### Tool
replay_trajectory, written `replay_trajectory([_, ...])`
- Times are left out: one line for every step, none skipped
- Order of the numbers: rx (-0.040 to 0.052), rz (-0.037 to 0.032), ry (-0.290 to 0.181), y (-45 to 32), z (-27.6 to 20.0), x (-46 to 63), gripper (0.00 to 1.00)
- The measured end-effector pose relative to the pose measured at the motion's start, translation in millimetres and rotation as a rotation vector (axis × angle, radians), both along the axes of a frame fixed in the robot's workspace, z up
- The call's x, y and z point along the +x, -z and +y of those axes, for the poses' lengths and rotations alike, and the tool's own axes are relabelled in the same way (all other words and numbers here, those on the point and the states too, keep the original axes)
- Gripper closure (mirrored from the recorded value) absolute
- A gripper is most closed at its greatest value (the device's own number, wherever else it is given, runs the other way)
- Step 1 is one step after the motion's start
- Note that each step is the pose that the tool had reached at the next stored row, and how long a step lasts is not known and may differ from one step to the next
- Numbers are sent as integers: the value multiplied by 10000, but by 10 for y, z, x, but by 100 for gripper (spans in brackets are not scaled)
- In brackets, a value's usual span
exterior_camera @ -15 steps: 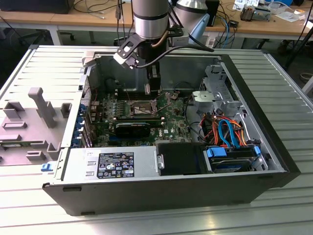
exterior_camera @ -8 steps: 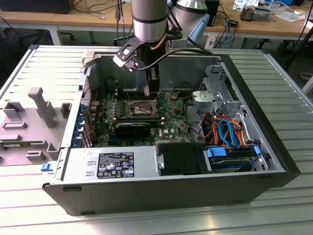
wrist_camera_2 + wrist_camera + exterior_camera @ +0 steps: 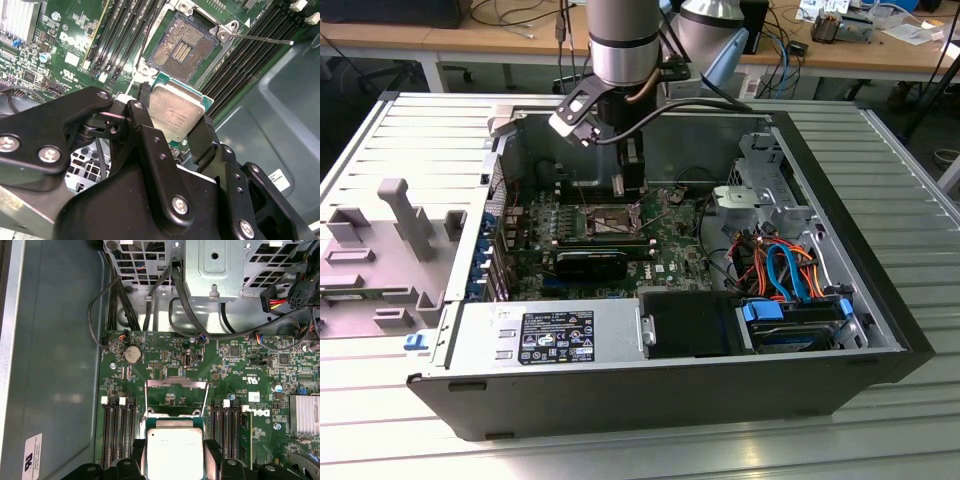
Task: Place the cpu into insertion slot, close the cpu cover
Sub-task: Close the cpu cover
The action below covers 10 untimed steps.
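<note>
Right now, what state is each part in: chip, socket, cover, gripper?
cpu: held between the gripper's fingers, above the board, not seated.
insertion slot: empty, contacts exposed.
cpu cover: open, swung up off the socket.
gripper: shut on the chip's edges.

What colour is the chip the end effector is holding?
Light silver-grey, with a green edge, clearest on the cpu in the second wrist view.

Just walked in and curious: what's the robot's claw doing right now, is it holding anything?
Claw: closed on the cpu, gripping it by two opposite edges above the open insertion slot.
</note>
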State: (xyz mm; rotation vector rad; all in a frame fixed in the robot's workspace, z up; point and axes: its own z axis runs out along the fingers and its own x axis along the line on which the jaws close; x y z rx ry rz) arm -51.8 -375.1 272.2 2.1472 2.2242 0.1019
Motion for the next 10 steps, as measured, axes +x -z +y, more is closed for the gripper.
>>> replay_trajectory([-1,0,0,0,0,-2,45])
replay_trajectory([-1,0,0,1,0,-4,45])
replay_trajectory([0,0,1,1,0,-6,45])
replay_trajectory([0,0,0,2,0,-8,45])
replay_trajectory([-1,1,0,2,0,-10,45])
replay_trajectory([0,0,0,3,0,-12,45])
replay_trajectory([-1,0,0,3,0,-13,45])
replay_trajectory([0,0,0,4,0,-16,45])
replay_trajectory([-1,0,0,5,0,-18,45])
replay_trajectory([-1,0,0,5,0,-20,45])
